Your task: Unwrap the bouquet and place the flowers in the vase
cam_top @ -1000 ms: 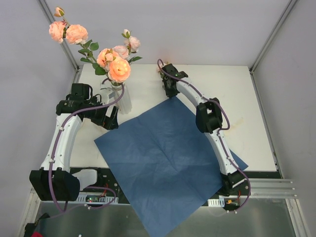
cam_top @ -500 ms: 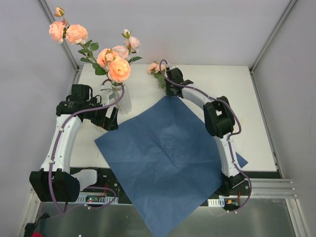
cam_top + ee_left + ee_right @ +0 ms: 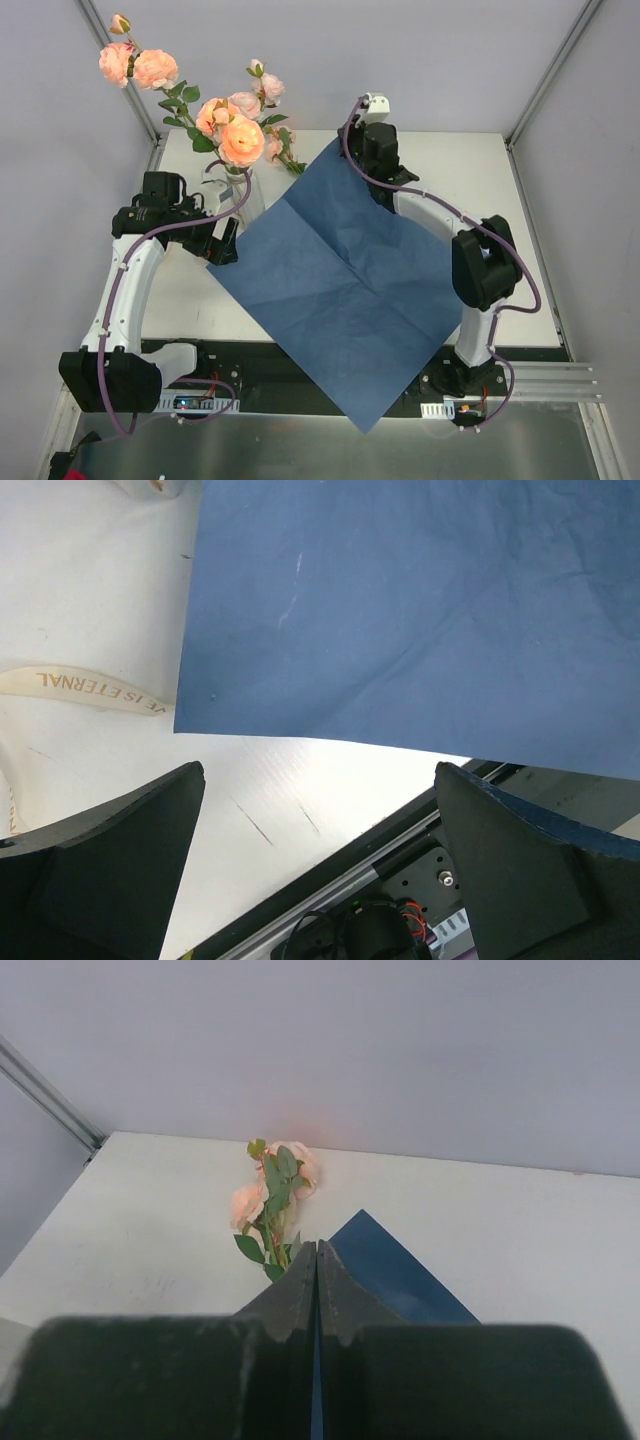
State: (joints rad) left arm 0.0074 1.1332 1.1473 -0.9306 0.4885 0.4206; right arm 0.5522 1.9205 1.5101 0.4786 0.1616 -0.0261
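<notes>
Robotics lab test cell: a left arm [image 3: 125, 290] and a right arm [image 3: 430, 205] stand bolted to a metal rail [image 3: 560, 380] at the near edge of a white table [image 3: 500, 230]. Plain grey panels [image 3: 430, 60] set in aluminium framing [image 3: 552, 75] wall the table in on three sides.

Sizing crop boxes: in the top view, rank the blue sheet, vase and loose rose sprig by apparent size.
1. blue sheet, by far the largest.
2-3. vase and loose rose sprig look alike. The vase is partly hidden, so they are not ranked.
</notes>
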